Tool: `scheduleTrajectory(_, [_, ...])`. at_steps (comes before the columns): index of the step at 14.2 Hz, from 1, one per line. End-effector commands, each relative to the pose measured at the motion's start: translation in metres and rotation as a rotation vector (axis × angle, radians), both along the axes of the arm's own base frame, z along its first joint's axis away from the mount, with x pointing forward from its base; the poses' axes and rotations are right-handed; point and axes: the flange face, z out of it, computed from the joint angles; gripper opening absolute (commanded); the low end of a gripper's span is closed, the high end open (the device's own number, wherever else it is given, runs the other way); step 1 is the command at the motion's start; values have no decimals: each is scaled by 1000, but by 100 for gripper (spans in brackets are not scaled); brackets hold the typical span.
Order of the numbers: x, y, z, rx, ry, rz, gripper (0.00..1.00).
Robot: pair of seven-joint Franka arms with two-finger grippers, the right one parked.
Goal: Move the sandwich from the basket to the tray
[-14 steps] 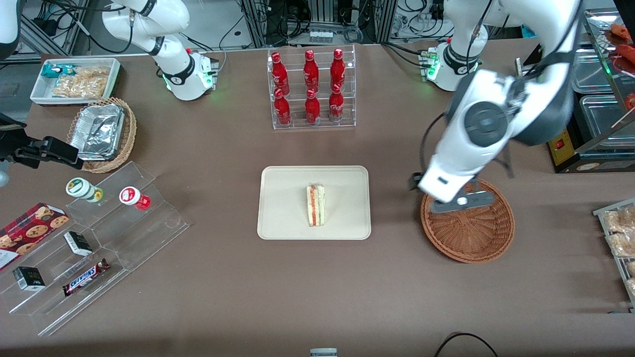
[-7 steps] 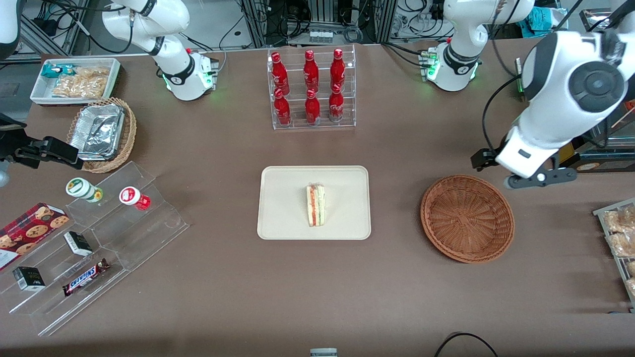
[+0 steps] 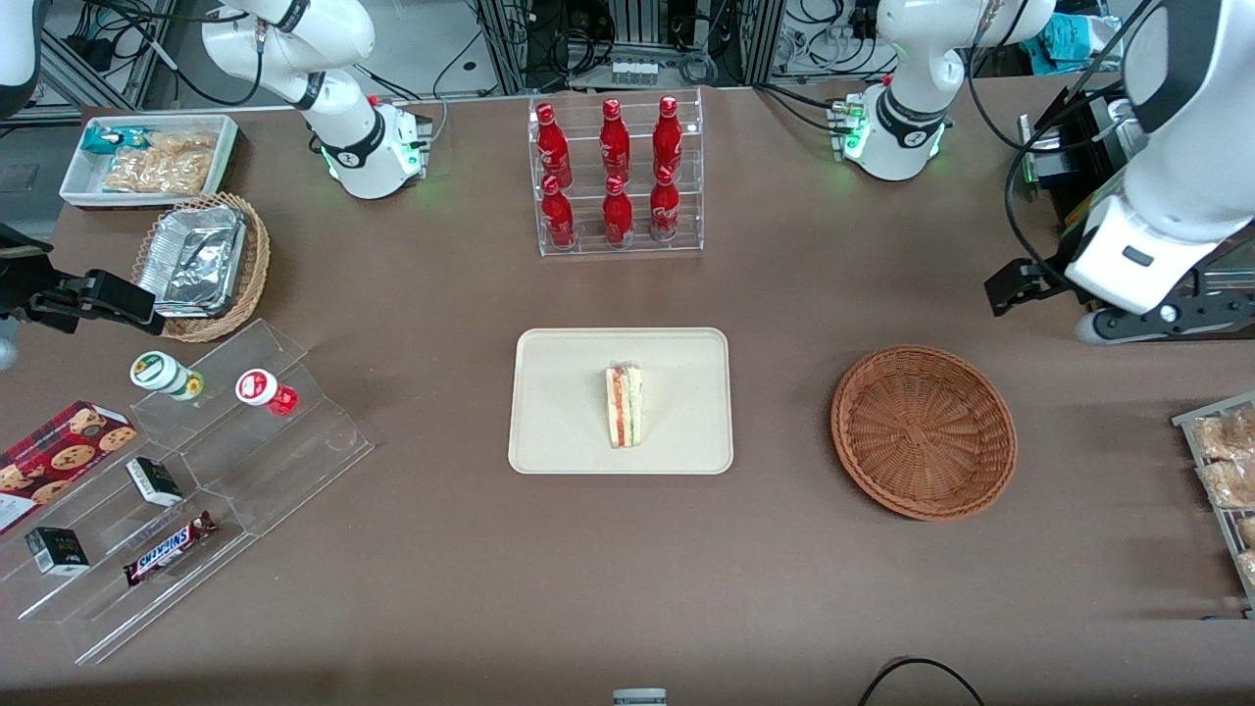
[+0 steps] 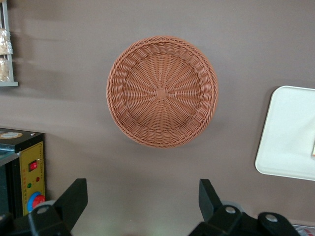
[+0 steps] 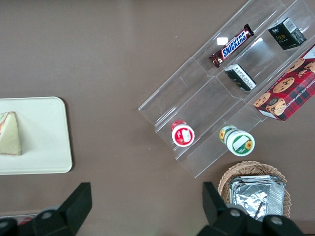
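The sandwich (image 3: pixel 624 405) lay on the tray (image 3: pixel 559 412) near its middle, its long axis running from the tray's edge nearest the front camera toward the edge nearest the bottle rack (image 3: pixel 617 175). The basket (image 3: pixel 923 431) held nothing. The gripper (image 4: pixel 142 204) hung above the table toward the working arm's end, fingers spread and holding nothing, well apart from the sandwich, so I judged no further grasp was needed.

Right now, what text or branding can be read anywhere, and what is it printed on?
"SNICKERS": candy bar on the clear acrylic step stand.
"Face": small black box; uncertain, tiny.
Red bottles, yogurt cups, cookie box: unreadable.
Sandwich, tray, basket, open gripper above the table: none.
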Motion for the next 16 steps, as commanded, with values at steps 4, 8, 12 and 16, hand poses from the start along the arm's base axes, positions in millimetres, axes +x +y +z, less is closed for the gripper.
scheduleTrajectory(4, [-6, -2, 31, -54, -11, -12, 100])
scheduleTrajectory(8, [-8, 20, 50, -113, -10, 30, 100])
scheduleTrajectory(12, [-12, 37, 53, -114, -1, -63, 100])
scheduleTrajectory(16, [-12, 36, 52, -109, 5, -66, 100])
